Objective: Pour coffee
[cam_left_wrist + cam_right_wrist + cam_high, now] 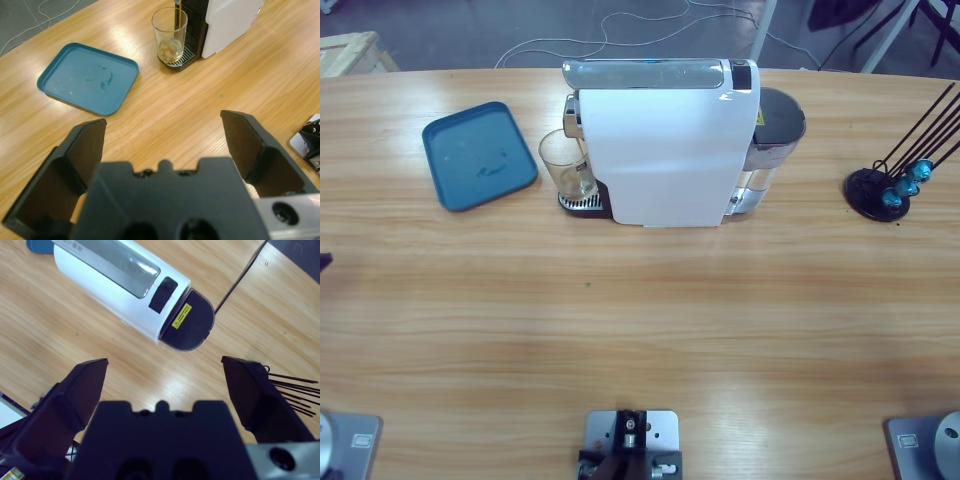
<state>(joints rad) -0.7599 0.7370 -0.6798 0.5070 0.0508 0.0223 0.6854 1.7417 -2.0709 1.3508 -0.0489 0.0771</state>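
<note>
Under the spout of the white capsule coffee machine, a clear glass is standing on the drip grille, and a shallow layer of coffee is sitting at its bottom. Beside the glass, a teal tray is lying flat on the desk. Near the far edge, a black wire capsule rack is holding blue capsules. Left pincer is hovering open above the desk, holding nothing; right pincer is likewise hanging open above the desk.
</note>
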